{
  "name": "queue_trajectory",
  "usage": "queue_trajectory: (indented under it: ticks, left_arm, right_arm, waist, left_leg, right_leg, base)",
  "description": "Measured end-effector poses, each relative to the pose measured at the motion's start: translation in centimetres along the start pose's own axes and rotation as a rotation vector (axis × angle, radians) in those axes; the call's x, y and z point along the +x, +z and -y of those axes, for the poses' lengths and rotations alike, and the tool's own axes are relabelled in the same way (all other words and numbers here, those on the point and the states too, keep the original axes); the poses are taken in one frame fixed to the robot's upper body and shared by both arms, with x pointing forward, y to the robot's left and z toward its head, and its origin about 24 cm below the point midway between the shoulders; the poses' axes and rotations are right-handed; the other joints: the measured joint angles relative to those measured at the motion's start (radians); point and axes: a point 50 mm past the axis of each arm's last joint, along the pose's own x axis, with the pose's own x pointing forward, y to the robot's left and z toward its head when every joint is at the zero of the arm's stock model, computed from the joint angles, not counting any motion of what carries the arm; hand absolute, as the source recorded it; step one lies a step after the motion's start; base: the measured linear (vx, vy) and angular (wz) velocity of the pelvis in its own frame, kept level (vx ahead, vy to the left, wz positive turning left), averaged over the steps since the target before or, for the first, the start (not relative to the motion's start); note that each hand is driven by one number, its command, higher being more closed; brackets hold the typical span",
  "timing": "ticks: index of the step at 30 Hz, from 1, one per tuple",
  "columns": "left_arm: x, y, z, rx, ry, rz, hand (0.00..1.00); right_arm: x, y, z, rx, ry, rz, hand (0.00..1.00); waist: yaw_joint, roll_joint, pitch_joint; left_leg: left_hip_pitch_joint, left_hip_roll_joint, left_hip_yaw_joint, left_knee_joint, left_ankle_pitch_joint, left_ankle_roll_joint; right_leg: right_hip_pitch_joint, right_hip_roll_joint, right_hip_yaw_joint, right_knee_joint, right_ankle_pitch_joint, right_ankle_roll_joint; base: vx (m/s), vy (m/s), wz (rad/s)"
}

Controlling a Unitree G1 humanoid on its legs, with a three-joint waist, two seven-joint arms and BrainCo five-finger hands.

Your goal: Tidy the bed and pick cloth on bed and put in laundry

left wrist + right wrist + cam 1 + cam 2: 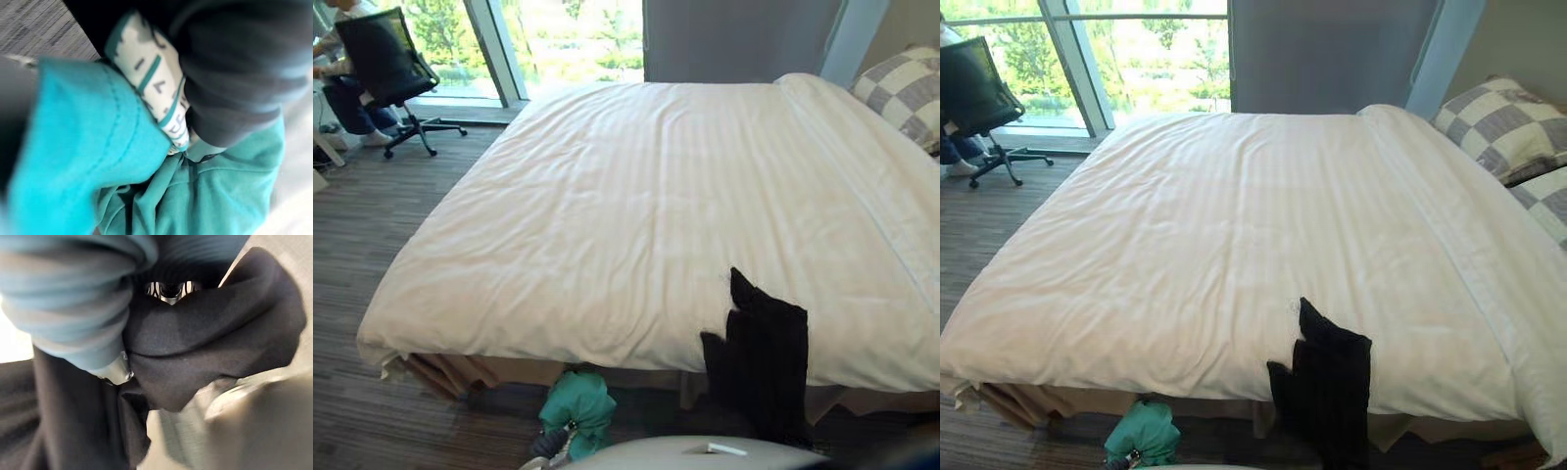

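Left eye view. Item: bed (450,372), its white duvet (636,215) spread flat and smooth to the near edge, with one checked pillow (901,93) at the head, far right. Item: black cloth (766,357), upper end lying on the duvet at the near edge, the rest hanging down the bed's side. Item: teal cloth (578,403), bunched, below the near edge and off the bed, left of the black one and apart from it. Background: person (347,103) seated in an office chair (382,54) by the window (578,34), well apart from the bed.

Right eye view. Same contents, plus a second checked pillow (1549,208) just beside the first.

Left wrist view. Teal cloth close against the left hand (234,68), with a white printed band (156,83) of the garment lying across it. This hand grips the cloth.

Right wrist view. Right hand (73,313), with its silver fingers (116,373) curled into a gathered fold of the black cloth and clamped on it.

Status, as a judgement: tidying of the bed looks done or nearly so. Black cloth is taken hold of but not yet lifted off the duvet. Teal cloth is already off the bed. Both are yet to be put in the laundry.
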Motion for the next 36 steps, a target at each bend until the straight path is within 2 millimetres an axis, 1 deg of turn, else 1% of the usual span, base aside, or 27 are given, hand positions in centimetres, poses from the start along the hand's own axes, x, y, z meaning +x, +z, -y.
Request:
queue_trajectory:
  ticks: [2, 6, 7, 8, 9, 10, 11, 12, 14, 19, 20, 21, 22, 23, 24, 25, 26, 27, 28, 29, 30, 31, 32, 33, 34, 35, 36]
  left_arm:
    - [0.1, -0.1, 0.1, 0.010, 0.005, -0.023, 1.00]
    - [0.5, 0.5, 0.3, 0.103, 0.025, -0.056, 1.00]
    - [0.8, 0.9, 0.7, 0.186, 0.038, -0.062, 1.00]
    - [0.9, 1.1, 1.1, 0.213, 0.040, -0.065, 1.00]
    - [1.1, 1.3, 1.8, 0.268, 0.033, -0.062, 1.00]
    - [1.2, 1.5, 2.1, 0.280, 0.030, -0.057, 1.00]
    - [1.3, 1.8, 2.0, 0.300, 0.033, -0.047, 1.00]
    - [1.4, 2.1, 2.0, 0.302, 0.040, -0.034, 1.00]
    - [1.4, 2.6, 1.9, 0.290, 0.058, 0.003, 1.00]
    - [1.3, 2.7, 1.9, 0.185, 0.073, 0.035, 1.00]
    - [1.3, 2.8, 1.8, 0.160, 0.075, 0.039, 1.00]
    - [1.4, 3.4, 1.5, 0.163, 0.081, 0.051, 1.00]
    - [1.6, 4.5, 1.6, 0.151, 0.075, 0.083, 1.00]
    - [1.6, 4.8, 1.8, 0.149, 0.070, 0.095, 1.00]
    - [1.6, 5.2, 2.8, 0.132, 0.039, 0.122, 1.00]
    - [1.5, 4.8, 3.7, 0.115, 0.011, 0.125, 1.00]
    - [1.5, 4.7, 4.0, 0.106, 0.006, 0.126, 1.00]
    - [1.6, 5.0, 4.0, 0.089, 0.013, 0.140, 1.00]
    - [1.7, 5.7, 3.5, 0.112, 0.020, 0.148, 1.00]
    - [1.9, 6.2, 3.6, 0.130, 0.017, 0.154, 1.00]
    - [2.0, 6.5, 3.1, 0.151, 0.025, 0.150, 1.00]
    - [2.0, 6.2, 2.8, 0.167, 0.027, 0.135, 1.00]
    - [1.9, 5.8, 3.0, 0.178, 0.015, 0.122, 1.00]
    - [1.9, 5.3, 3.4, 0.209, -0.011, 0.105, 1.00]
    - [2.0, 5.7, 4.1, 0.232, -0.034, 0.109, 1.00]
    - [2.1, 5.8, 4.2, 0.256, -0.043, 0.107, 1.00]
    - [2.1, 5.8, 4.2, 0.301, -0.058, 0.094, 1.00]
  right_arm:
    - [0.0, -0.5, -0.1, -0.091, 0.029, -0.016, 1.00]
    - [0.1, 0.0, -0.8, -0.313, 0.109, 0.012, 1.00]
    - [0.1, 0.3, -1.1, -0.377, 0.136, 0.026, 1.00]
    - [0.1, 0.2, -1.1, -0.407, 0.143, 0.026, 1.00]
    - [0.0, -0.2, -1.3, -0.444, 0.163, 0.012, 1.00]
    - [0.0, -0.4, -1.3, -0.451, 0.168, 0.003, 1.00]
    - [0.0, -1.0, -1.2, -0.467, 0.178, -0.021, 1.00]
    - [0.0, -1.1, -1.3, -0.481, 0.186, -0.029, 1.00]
    - [0.0, -0.9, -1.9, -0.524, 0.217, -0.028, 1.00]
    - [0.4, 0.8, -2.1, -0.637, 0.233, 0.022, 1.00]
    - [0.5, 1.1, -2.1, -0.663, 0.238, 0.028, 1.00]
    - [0.3, 0.8, -2.5, -0.661, 0.249, 0.021, 1.00]
    - [0.2, 0.5, -2.9, -0.652, 0.267, 0.014, 1.00]
    - [0.2, 0.5, -2.9, -0.650, 0.269, 0.014, 1.00]
    - [0.4, 0.9, -2.4, -0.656, 0.265, 0.020, 1.00]
    - [0.6, 1.4, -1.6, -0.666, 0.246, 0.035, 1.00]
    - [0.7, 2.1, -1.6, -0.670, 0.249, 0.053, 1.00]
    - [0.7, 3.3, -2.8, -0.667, 0.279, 0.090, 1.00]
    - [0.6, 4.5, -4.2, -0.654, 0.303, 0.131, 1.00]
    - [0.5, 4.7, -4.7, -0.644, 0.313, 0.138, 1.00]
    - [0.3, 5.3, -5.8, -0.625, 0.338, 0.166, 1.00]
    - [0.3, 5.8, -5.9, -0.610, 0.341, 0.180, 1.00]
    - [0.4, 6.0, -5.6, -0.602, 0.335, 0.181, 1.00]
    - [0.5, 6.1, -5.2, -0.583, 0.319, 0.177, 1.00]
    - [0.6, 6.3, -5.1, -0.544, 0.318, 0.170, 1.00]
    - [0.6, 6.4, -5.1, -0.528, 0.318, 0.168, 1.00]
    - [0.6, 6.4, -5.2, -0.477, 0.322, 0.161, 1.00]
  waist:
    - [-0.001, -0.007, -0.002]
    - [-0.019, -0.009, -0.006]
    - [-0.036, -0.006, -0.007]
    - [-0.042, -0.010, -0.005]
    - [-0.056, -0.021, -0.002]
    - [-0.055, -0.023, -0.002]
    - [-0.052, -0.042, 0.004]
    - [-0.046, -0.051, 0.011]
    - [-0.025, -0.071, 0.016]
    - [-0.027, -0.056, 0.029]
    - [-0.027, -0.060, 0.030]
    - [-0.034, -0.079, 0.037]
    - [-0.045, -0.123, 0.032]
    - [-0.047, -0.129, 0.036]
    - [-0.038, -0.113, 0.050]
    - [-0.040, -0.057, 0.059]
    - [-0.050, -0.043, 0.066]
    - [-0.042, -0.058, 0.079]
    - [-0.038, -0.073, 0.097]
    - [-0.031, -0.085, 0.099]
    - [-0.023, -0.112, 0.108]
    - [-0.028, -0.110, 0.111]
    - [-0.031, -0.086, 0.104]
    - [-0.039, -0.070, 0.089]
    - [-0.040, -0.070, 0.089]
    - [-0.040, -0.068, 0.092]
    - [-0.042, -0.064, 0.093]
  left_leg:
    - [0.004, -0.007, -0.009, -0.001, 0.001, 0.001]
    - [-0.046, -0.031, -0.113, -0.002, 0.016, 0.023]
    - [-0.085, -0.040, -0.192, -0.003, 0.024, 0.035]
    - [-0.100, -0.049, -0.230, -0.003, 0.025, 0.043]
    - [-0.130, -0.070, -0.308, -0.003, 0.031, 0.046]
    - [-0.143, -0.075, -0.341, -0.003, 0.037, 0.051]
    - [-0.156, -0.082, -0.383, -0.003, 0.047, 0.056]
    - [-0.157, -0.085, -0.402, -0.003, 0.054, 0.053]
    - [-0.166, -0.096, -0.431, -0.003, 0.078, 0.038]
    - [-0.227, -0.087, -0.503, -0.003, 0.131, 0.032]
    - [-0.256, -0.092, -0.508, -0.003, 0.132, 0.062]
    - [-0.277, -0.095, -0.383, -0.003, 0.077, 0.188]
    - [-0.302, -0.108, -0.220, 0.040, 0.025, 0.265]
    - [-0.315, -0.108, -0.184, 0.075, 0.029, 0.266]
    - [-0.329, -0.108, -0.110, 0.181, 0.122, 0.264]
    - [-0.324, -0.105, -0.110, 0.157, 0.123, 0.242]
    - [-0.324, -0.107, -0.143, 0.135, 0.138, 0.221]
    - [-0.328, -0.125, -0.189, 0.105, 0.158, 0.197]
    - [-0.332, -0.151, -0.233, 0.083, 0.152, 0.190]
    - [-0.335, -0.155, -0.226, 0.091, 0.124, 0.188]
    - [-0.365, -0.154, -0.156, 0.223, 0.031, 0.224]
    - [-0.365, -0.142, -0.120, 0.346, -0.018, 0.227]
    - [-0.360, -0.146, -0.139, 0.333, -0.036, 0.202]
    - [-0.359, -0.187, -0.169, 0.286, -0.030, 0.218]
    - [-0.336, -0.227, -0.204, 0.187, 0.019, 0.224]
    - [-0.318, -0.241, -0.224, 0.122, 0.046, 0.217]
    - [-0.283, -0.261, -0.261, 0.021, 0.101, 0.214]
  right_leg:
    - [0.007, -0.002, -0.004, 0.000, 0.000, 0.000]
    - [0.010, -0.024, -0.050, 0.032, -0.024, 0.006]
    - [-0.008, -0.028, -0.007, 0.092, -0.074, -0.020]
    - [-0.011, -0.026, 0.038, 0.111, -0.091, -0.035]
    - [-0.013, -0.023, 0.143, 0.141, -0.118, -0.060]
    - [-0.013, -0.022, 0.181, 0.157, -0.128, -0.062]
    - [-0.001, -0.022, 0.218, 0.174, -0.149, -0.058]
    - [0.021, -0.024, 0.220, 0.171, -0.164, -0.051]
    - [0.057, -0.039, 0.175, 0.145, -0.208, -0.010]
    - [0.051, -0.019, 0.091, 0.139, -0.217, -0.008]
    - [0.060, -0.024, 0.038, 0.138, -0.217, -0.009]
    - [0.086, -0.053, -0.049, 0.118, -0.210, 0.000]
    - [0.111, -0.092, -0.147, 0.102, -0.191, 0.004]
    - [0.113, -0.098, -0.164, 0.111, -0.191, 0.003]
    - [0.116, -0.109, -0.204, 0.171, -0.189, -0.003]
    - [0.100, -0.109, -0.207, 0.282, -0.192, -0.022]
    - [0.091, -0.096, -0.188, 0.288, -0.214, -0.022]
    - [0.068, -0.067, -0.158, 0.171, -0.197, -0.029]
    - [0.080, -0.086, -0.187, 0.150, -0.200, -0.002]
    - [0.084, -0.099, -0.204, 0.146, -0.202, 0.002]
    - [0.096, -0.142, -0.244, 0.149, -0.194, 0.021]
    - [0.121, -0.167, -0.271, 0.161, -0.188, 0.043]
    - [0.127, -0.161, -0.273, 0.160, -0.184, 0.049]
    - [0.128, -0.174, -0.276, 0.152, -0.180, 0.047]
    - [0.125, -0.176, -0.292, 0.134, -0.155, 0.031]
    - [0.125, -0.173, -0.300, 0.128, -0.140, 0.029]
    - [0.131, -0.163, -0.304, 0.119, -0.124, 0.019]
  base:
    - [-0.06, -0.018, 0.10]
    - [-0.03, -0.027, 0.69]
    - [0.02, -0.057, 1.31]
    - [0.01, -0.018, 1.97]
    - [0.00, 0.018, 1.65]
    - [0.01, 0.015, 1.88]
    - [0.02, -0.050, 1.39]
    - [0.00, -0.111, 1.33]
    - [-0.02, -0.132, 0.78]
    - [-0.03, -0.074, 0.54]
    - [0.01, 0.000, 1.20]
    - [0.06, 0.002, 2.12]
    - [0.07, 0.042, 1.97]
    - [0.09, 0.055, 2.11]
    - [0.08, 0.130, 2.01]
    - [0.06, 0.118, 2.20]
    - [0.01, 0.082, 1.93]
    - [-0.05, 0.019, 1.55]
    - [-0.05, 0.016, 1.19]
    - [-0.01, 0.037, 0.81]
    - [0.07, 0.058, 0.36]
    - [0.10, 0.055, 0.40]
    - [0.09, 0.113, 0.61]
    - [0.05, 0.166, 0.78]
    - [0.03, 0.227, 0.81]
    - [0.01, 0.181, 0.77]
    - [0.00, 0.105, 0.66]
